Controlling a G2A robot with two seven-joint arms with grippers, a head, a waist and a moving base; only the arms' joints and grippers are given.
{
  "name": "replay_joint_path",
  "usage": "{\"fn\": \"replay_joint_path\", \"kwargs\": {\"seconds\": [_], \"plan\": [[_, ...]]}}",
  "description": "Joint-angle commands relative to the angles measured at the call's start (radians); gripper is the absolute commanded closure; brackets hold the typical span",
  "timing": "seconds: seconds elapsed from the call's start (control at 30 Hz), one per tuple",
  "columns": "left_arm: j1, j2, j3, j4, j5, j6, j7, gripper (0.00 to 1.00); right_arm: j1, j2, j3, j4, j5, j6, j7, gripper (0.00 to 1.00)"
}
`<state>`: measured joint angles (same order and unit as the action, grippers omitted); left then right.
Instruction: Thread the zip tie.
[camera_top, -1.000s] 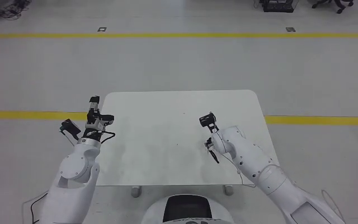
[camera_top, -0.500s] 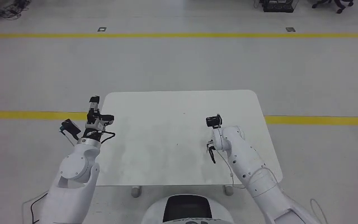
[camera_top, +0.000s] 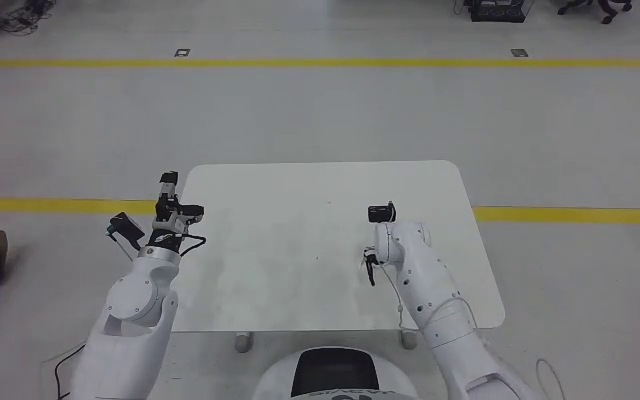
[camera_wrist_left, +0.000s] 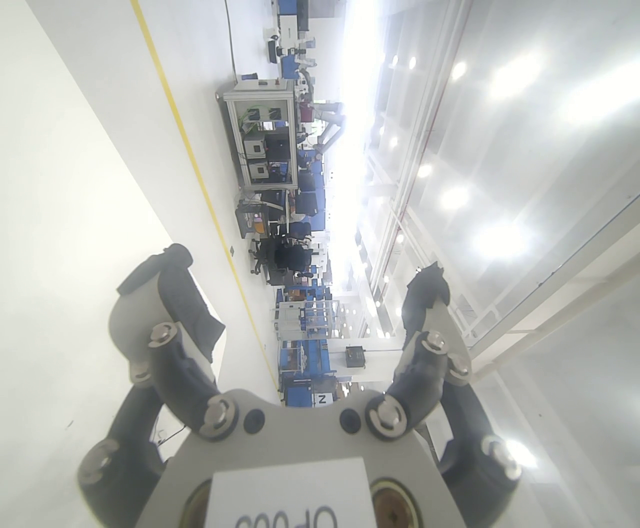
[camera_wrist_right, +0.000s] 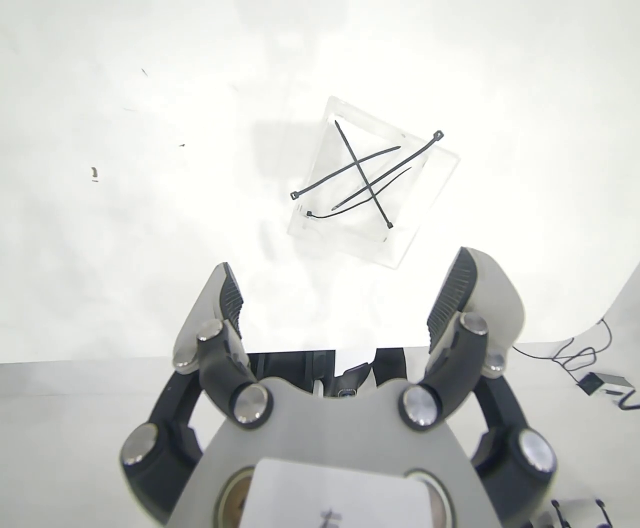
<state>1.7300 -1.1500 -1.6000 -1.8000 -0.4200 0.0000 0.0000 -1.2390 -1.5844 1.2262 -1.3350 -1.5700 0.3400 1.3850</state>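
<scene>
Several black zip ties (camera_wrist_right: 365, 175) lie crossed in a clear square tray (camera_wrist_right: 440, 195) on the white table (camera_top: 300, 200). My right gripper (camera_wrist_right: 345, 265) hovers above the table just short of the tray, open, with nothing between its ribbed pads. From above, the right gripper (camera_top: 370, 268) sits over the right half of the table, about midway between its front and back edges. My left gripper (camera_wrist_left: 302, 262) is open and empty, pointing out at the room. In the top view the left gripper (camera_top: 168, 190) is held at the table's left edge.
A small dark scrap (camera_wrist_right: 94, 173) and a few specks lie on the table away from the tray. The table's edge runs behind my right gripper. A small box with cables (camera_wrist_right: 597, 382) lies on the floor beyond it.
My right arm has turned its wrist nearly in place, with the forearm drawn in. The left arm has not moved.
</scene>
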Motion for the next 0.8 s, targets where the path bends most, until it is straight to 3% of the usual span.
{"fn": "replay_joint_path", "kwargs": {"seconds": [0.0,0.37,0.47,0.77], "plan": [[0.0,0.0,0.0,0.0,0.0,0.0,0.0,0.0,-0.004,-0.003,-0.006,-0.009,0.0,0.0,-0.007,0.0],[0.0,0.0,0.0,0.0,0.0,0.0,0.0,0.0,-0.004,-0.003,-0.006,-0.009,0.0,0.0,-0.007,0.0],[0.0,0.0,0.0,0.0,0.0,0.0,0.0,0.0,-0.021,-0.003,0.019,-0.007,0.0,0.0,-0.108,0.0],[0.0,0.0,0.0,0.0,0.0,0.0,0.0,0.0,-0.063,-0.049,0.119,-0.012,0.0,0.0,-0.196,0.0]]}}
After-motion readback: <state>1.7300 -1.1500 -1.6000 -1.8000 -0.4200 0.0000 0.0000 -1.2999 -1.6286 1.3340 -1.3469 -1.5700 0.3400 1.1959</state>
